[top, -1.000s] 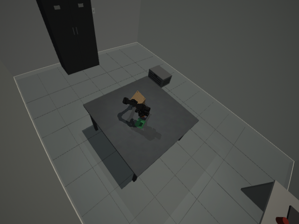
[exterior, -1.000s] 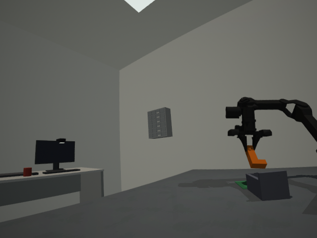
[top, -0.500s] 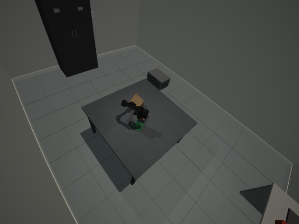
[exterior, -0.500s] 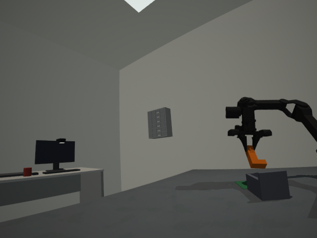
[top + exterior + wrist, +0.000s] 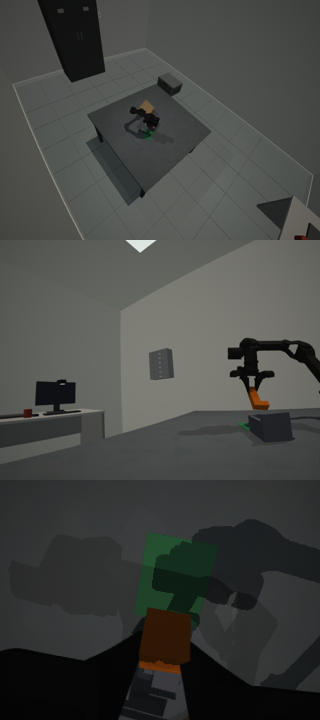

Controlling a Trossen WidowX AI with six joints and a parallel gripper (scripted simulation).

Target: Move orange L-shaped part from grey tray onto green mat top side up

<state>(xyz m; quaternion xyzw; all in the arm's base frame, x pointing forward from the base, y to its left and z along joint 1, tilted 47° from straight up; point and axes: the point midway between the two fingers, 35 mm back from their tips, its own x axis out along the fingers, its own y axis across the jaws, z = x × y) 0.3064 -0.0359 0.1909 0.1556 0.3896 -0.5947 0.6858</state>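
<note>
My gripper [image 5: 252,390] is shut on the upper end of the orange L-shaped part [image 5: 256,400] [image 5: 166,636]. The part hangs steeply tilted below the fingers, its L-shaped end lowest, above the grey tray [image 5: 277,427] in the exterior view and clear of it. In the wrist view the part sits between the two dark fingers and overlaps the near edge of the green mat. The green mat [image 5: 149,137] [image 5: 243,426] [image 5: 154,547] lies flat beside the tray, partly in the arm's shadow. In the top view the arm mostly hides the part and the tray.
A tan board [image 5: 146,105] stands by the arm's base on the dark table [image 5: 144,165]. The tray's walls stand higher than the mat. Arm shadows fall across the table and mat. A desk with a monitor [image 5: 55,393] stands far off.
</note>
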